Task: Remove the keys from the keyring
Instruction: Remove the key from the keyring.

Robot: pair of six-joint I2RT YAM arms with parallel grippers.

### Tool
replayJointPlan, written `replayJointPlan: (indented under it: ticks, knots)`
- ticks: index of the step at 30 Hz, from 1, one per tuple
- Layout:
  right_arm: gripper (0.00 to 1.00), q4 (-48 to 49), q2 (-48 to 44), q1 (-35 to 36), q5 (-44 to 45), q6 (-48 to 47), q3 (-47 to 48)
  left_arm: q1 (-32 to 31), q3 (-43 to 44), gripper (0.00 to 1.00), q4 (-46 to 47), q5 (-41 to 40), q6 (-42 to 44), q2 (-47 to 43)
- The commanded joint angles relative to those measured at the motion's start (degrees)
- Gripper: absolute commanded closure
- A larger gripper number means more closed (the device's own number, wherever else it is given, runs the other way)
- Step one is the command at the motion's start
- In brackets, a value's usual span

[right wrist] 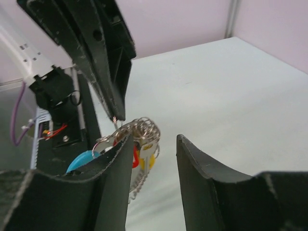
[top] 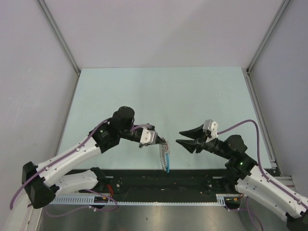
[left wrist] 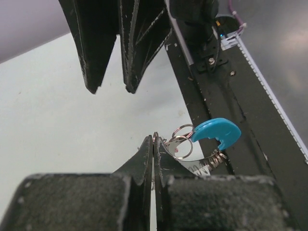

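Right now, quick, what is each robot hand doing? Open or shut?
Left gripper: closed, holding the keyring.
Right gripper: open, holding nothing.

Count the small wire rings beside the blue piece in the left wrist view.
2, on the keyring held by the shut left gripper. One ring touches the blue piece at its left tip; the other sits below it, beside the gripper. More may be hidden behind the gripper.

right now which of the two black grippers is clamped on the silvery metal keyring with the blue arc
The left gripper: its jaws are shut on the silvery, blue-arced keyring. The right gripper faces it with jaws apart, holding nothing.
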Motion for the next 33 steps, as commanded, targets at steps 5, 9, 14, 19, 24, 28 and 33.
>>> replayJointPlan:
  ticks: [5,9,14,19,24,28,33]
  knots:
    - [0.5,7.18,-3.86,-3.15,-18.9,6.74,-5.01,0.68,5.57,0.99,1.05,10.15,2.85,-0.4]
    - [0.47,9.29,-2.28,-2.98,-21.27,6.83,-6.33,0.68,6.98,1.0,0.96,12.26,2.42,-0.05]
    - [0.43,12.54,-0.35,-2.27,-21.11,5.52,-6.86,0.68,7.33,1.0,1.57,14.37,1.54,-0.23]
    - [0.41,17.29,2.38,-1.74,-20.66,5.34,-6.77,0.68,7.07,0.99,2.28,14.54,0.74,-0.31]
    - [0.42,20.27,5.45,-0.26,-21.19,5.07,-6.42,0.59,6.8,1.0,2.28,14.54,0.66,-0.14]
    - [0.43,20.81,5.81,1.24,-20.75,4.81,-6.33,0.68,6.63,1.0,2.1,14.37,0.74,-0.31]
    - [0.43,15.9,3.88,3.35,-16.02,3.32,-6.24,0.68,6.54,1.0,1.75,14.28,0.92,-0.31]
